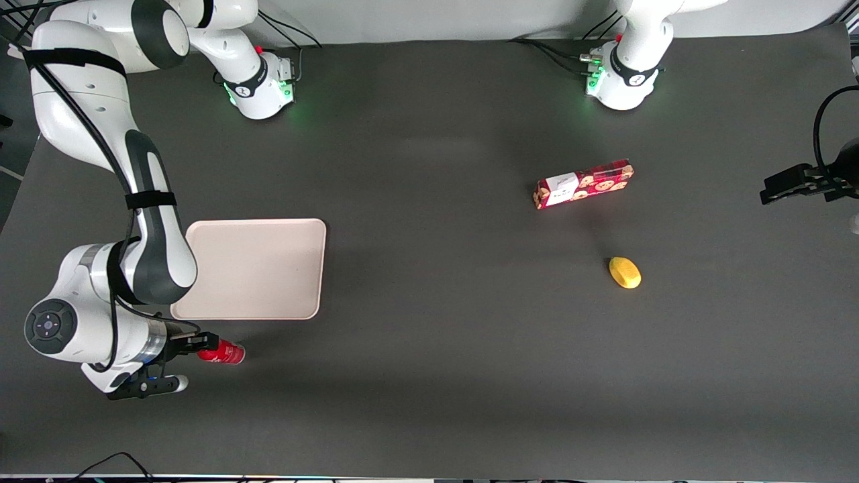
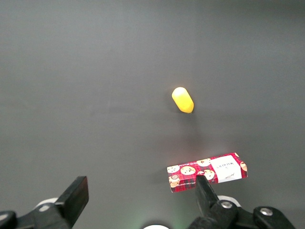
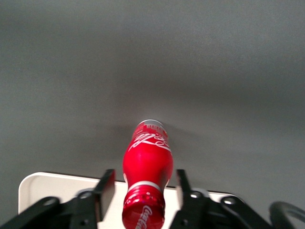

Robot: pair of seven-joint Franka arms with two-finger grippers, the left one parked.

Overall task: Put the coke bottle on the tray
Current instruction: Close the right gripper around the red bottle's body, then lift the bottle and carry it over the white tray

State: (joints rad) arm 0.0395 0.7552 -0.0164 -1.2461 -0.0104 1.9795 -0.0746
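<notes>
End effector [image 1: 201, 344] open, fingers straddling coke bottle [image 1: 221, 351], nothing clamped; tray [image 1: 255, 268] just beside, farther from the front camera.

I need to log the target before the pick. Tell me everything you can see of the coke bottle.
The coke bottle is small, all red and glossy like plastic, with white script lettering and a narrower waist. It stands on the dark table mat, just off the tray, nearer the front camera than the tray's rim, not on it. The gripper is at the bottle with a finger on either side of its body; the fingers look open, with gaps visible, so nothing clamps it yet.
</notes>
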